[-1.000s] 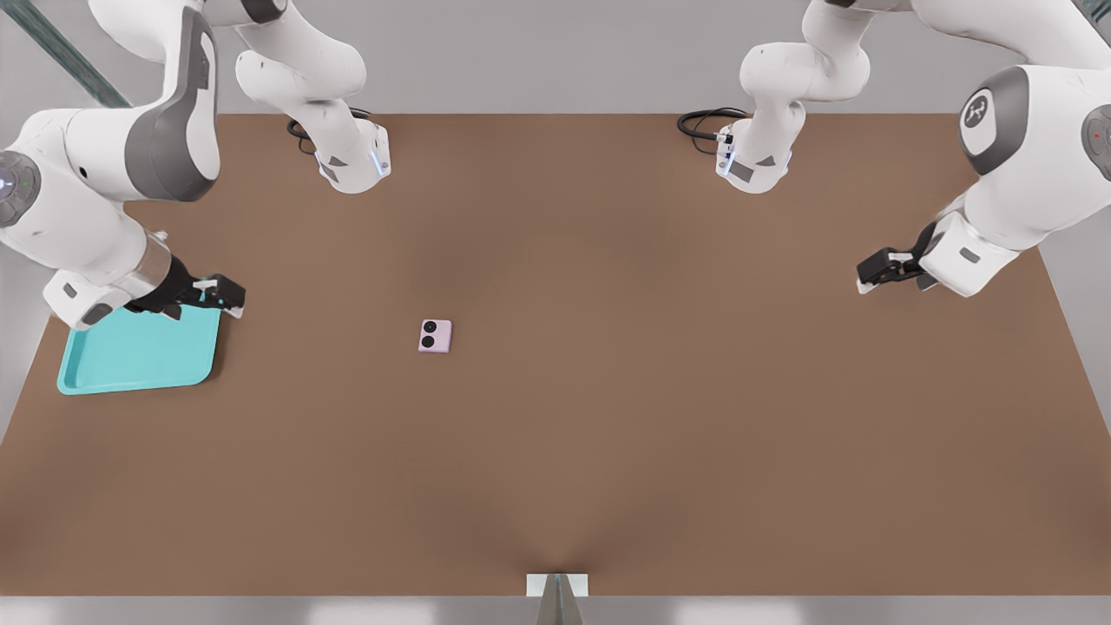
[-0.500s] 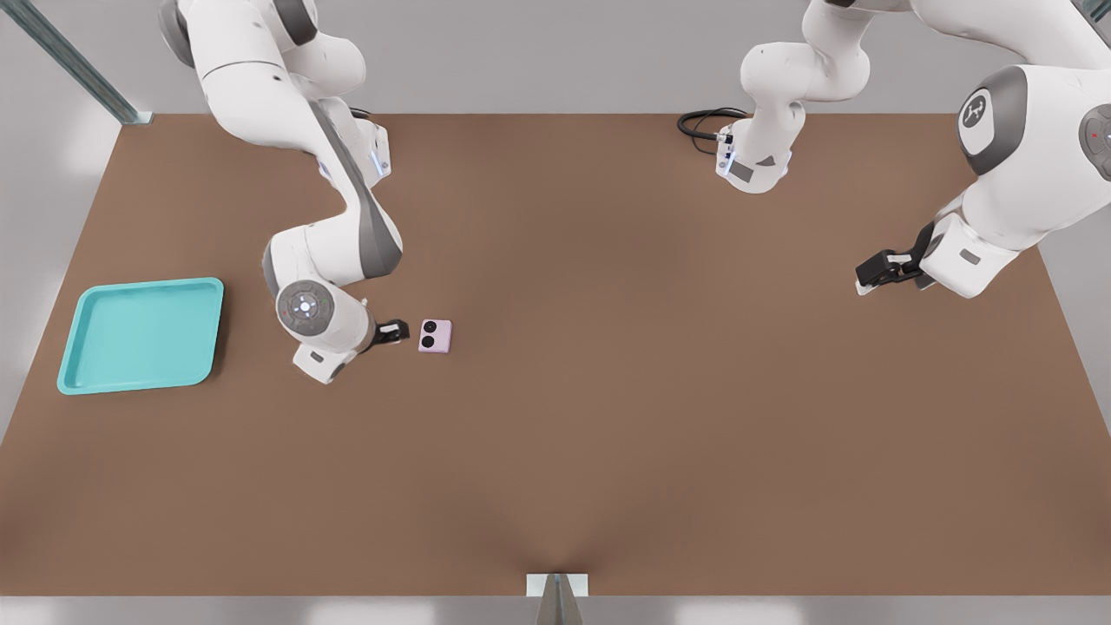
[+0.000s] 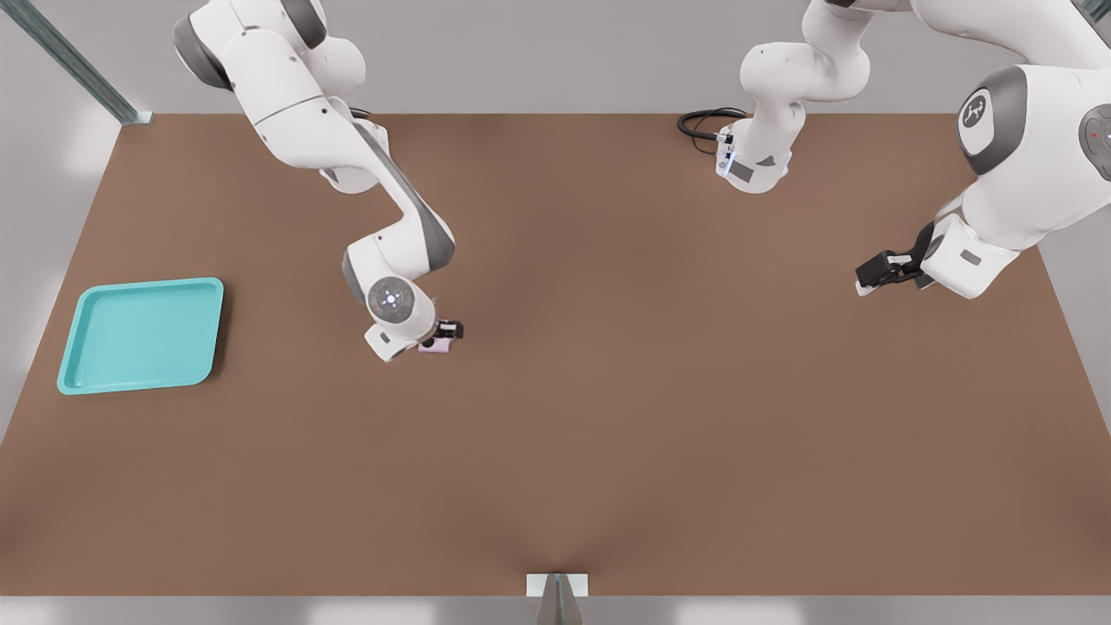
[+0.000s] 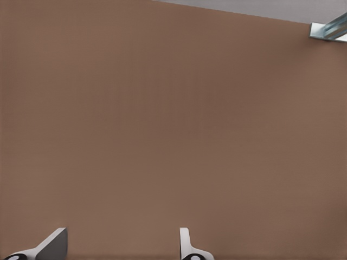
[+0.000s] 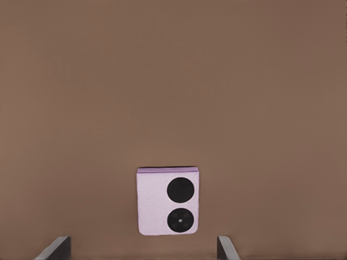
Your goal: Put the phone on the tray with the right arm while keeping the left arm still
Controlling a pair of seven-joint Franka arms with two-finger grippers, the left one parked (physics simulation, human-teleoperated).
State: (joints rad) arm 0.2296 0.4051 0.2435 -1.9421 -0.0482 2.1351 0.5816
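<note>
Phone (image 5: 168, 201) is lying flat on the table (image 3: 660, 417), lens side up, near the middle of the table's half on the front view's left, and nothing is gripping it yet. Gripper (image 3: 441, 333) is hanging directly above it, hiding most of it in the front view so that only a lilac corner is peeking out. In the right wrist view the two fingertips (image 5: 56, 248) are showing wide apart, one on each side of the phone and well clear of its edges, so the jaws are standing spread and empty. Tray (image 3: 139, 334) is sitting well apart, near the table edge on the front view's left. Judging the risks ahead: the phone is thin and low, so fingers closing too high may be skimming over it and pinching nothing, while descending too far may be jamming the tips into the table. A grip landing off-centre may be twisting the phone or letting it slip during the long carry to the tray, and releasing it high may be bouncing it over the low rim.
</note>
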